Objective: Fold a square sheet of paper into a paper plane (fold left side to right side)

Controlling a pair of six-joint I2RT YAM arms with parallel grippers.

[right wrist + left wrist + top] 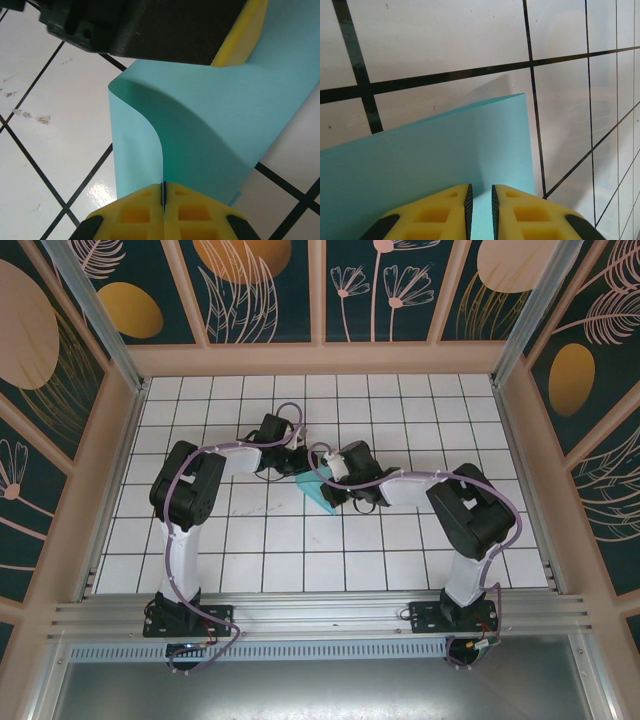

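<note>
The square sheet of paper (318,492) is turquoise and lies on the white grid tiles between the two arms. In the right wrist view the sheet (215,115) is lifted into a curl on one side. Its raised edge runs into the seam of my right gripper (163,185), which is shut on it. My left gripper (480,187) stands over the flat part of the sheet (445,150), its jaws a narrow gap apart with nothing between them. One of its yellow fingers (240,40) rests on the paper. The paper plane is out of view.
The tiled floor (250,540) is walled by wooden frames with patterned panels (240,290) at the back and sides. A metal rail (320,615) carrying both arm bases runs along the near edge. Both grippers, left (298,465) and right (322,480), crowd the middle.
</note>
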